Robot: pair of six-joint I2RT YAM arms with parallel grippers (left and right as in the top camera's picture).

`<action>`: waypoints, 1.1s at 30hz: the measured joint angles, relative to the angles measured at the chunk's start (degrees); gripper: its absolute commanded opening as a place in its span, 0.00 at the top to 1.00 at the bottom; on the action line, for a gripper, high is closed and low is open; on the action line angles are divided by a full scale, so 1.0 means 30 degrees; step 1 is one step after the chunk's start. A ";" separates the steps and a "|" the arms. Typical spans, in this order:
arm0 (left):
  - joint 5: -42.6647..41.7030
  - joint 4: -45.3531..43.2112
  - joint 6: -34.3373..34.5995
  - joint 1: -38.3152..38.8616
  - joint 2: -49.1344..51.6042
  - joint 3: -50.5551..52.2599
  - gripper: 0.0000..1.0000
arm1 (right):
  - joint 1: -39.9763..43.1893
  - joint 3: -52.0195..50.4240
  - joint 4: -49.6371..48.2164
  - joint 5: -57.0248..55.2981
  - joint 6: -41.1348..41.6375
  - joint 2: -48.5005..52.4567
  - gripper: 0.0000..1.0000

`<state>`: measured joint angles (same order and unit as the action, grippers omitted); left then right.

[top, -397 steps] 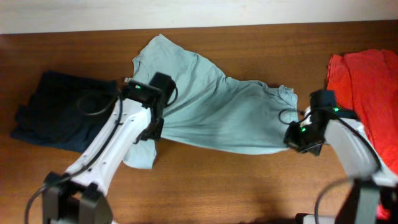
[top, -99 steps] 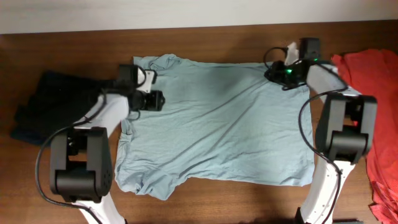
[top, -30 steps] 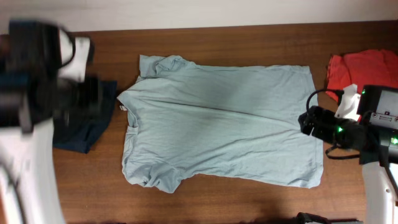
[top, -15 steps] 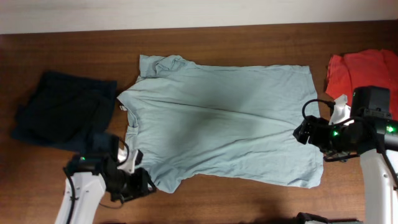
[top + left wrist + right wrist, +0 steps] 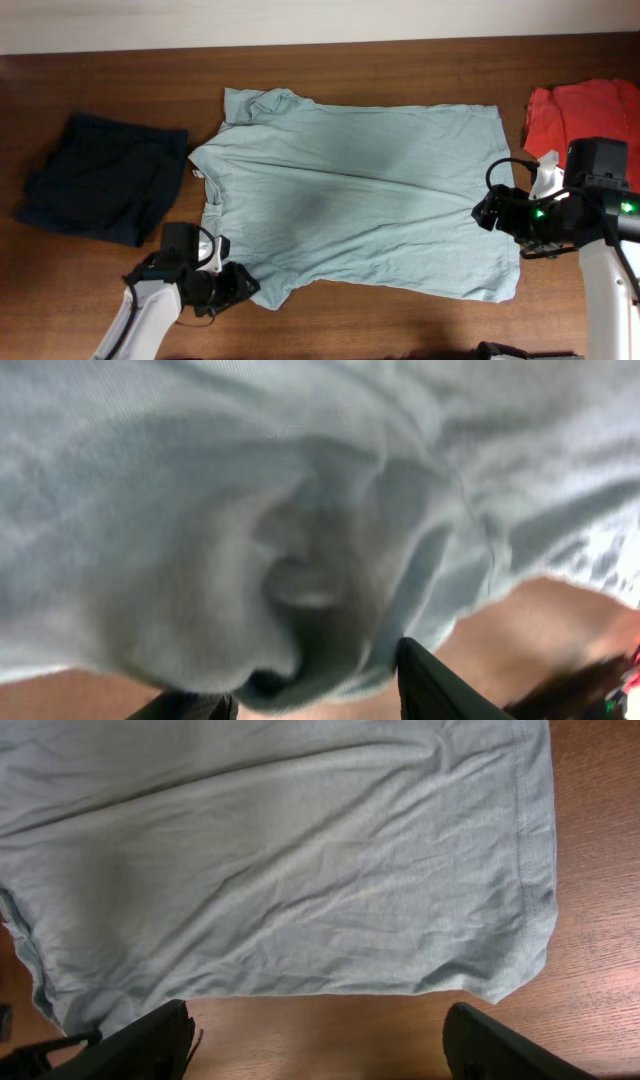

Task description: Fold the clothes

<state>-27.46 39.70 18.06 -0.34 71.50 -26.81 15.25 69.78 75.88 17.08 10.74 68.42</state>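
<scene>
left gripper (image 5: 240, 288) has slid a touch up and right since half a second ago, and it's now in against the lower-left sleeve of the pale grey-blue t-shirt (image 5: 350, 200). the wrist view shows its fingers (image 5: 430, 685) standing apart with a bunched fold of that sleeve (image 5: 300, 580) bulging between them, so it's unclenched. the right gripper (image 5: 490, 210) hasn't budged. it hangs at the shirt's right edge, mid-right of the frame, with its jaws spread wide and nothing between them, and its camera looks down on the stitched hem (image 5: 525, 850) and a bare strip of wood. the t-shirt itself lies as before, spread flat across the middle of the brown table (image 5: 350, 60), collar to the upper left. the dark navy garment (image 5: 105, 190) sits crumpled at centre left. the red-orange shirt (image 5: 590, 110) is at the upper right edge, apart from the t-shirt.
</scene>
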 measured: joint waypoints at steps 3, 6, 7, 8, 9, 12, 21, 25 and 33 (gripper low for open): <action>-0.0182 -0.0670 0.0801 -0.0007 0.1056 -0.0073 0.62 | 0.0000 0.0000 -0.0015 0.0000 0.0007 0.0000 0.15; -0.0546 -0.0969 0.1115 -0.0015 0.1719 -0.0182 0.88 | 0.0000 -0.0015 0.0007 0.0000 -0.0007 0.0000 0.15; -0.0583 -0.1020 0.1137 0.0000 0.1953 -0.0175 0.92 | 0.0000 -0.0015 -0.0007 0.0000 0.0000 0.0007 0.15; -0.0838 -0.0969 0.1129 -0.0007 0.2222 -0.0175 0.95 | 0.0000 -0.0015 -0.0007 0.0000 0.0000 0.0007 0.15; -0.1056 -0.0787 0.1129 0.0000 0.2404 -0.0168 0.95 | 0.0000 -0.0022 0.0000 0.0000 0.0000 0.0007 0.15; -0.1545 0.1035 0.1078 0.0000 0.2484 -0.0393 0.97 | 0.0000 -0.0022 -0.0007 0.0000 -0.0015 0.0000 0.16; -0.0233 0.6462 -0.0313 0.0015 0.0852 -0.4058 0.86 | 0.0000 -0.0036 0.0095 0.0000 -0.0481 0.0000 0.15; 0.1195 0.4422 -0.0554 0.0015 0.0619 -0.5843 0.77 | 0.0000 -0.0036 0.0146 0.0000 -0.0612 0.0109 0.16; 0.3038 0.1836 -0.0678 0.0015 0.1508 -0.6105 0.69 | 0.0000 -0.0510 0.0102 0.0000 -0.0729 0.1078 0.16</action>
<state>-18.35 45.21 16.03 -0.30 76.03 -45.12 15.25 68.25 76.18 17.08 8.56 71.66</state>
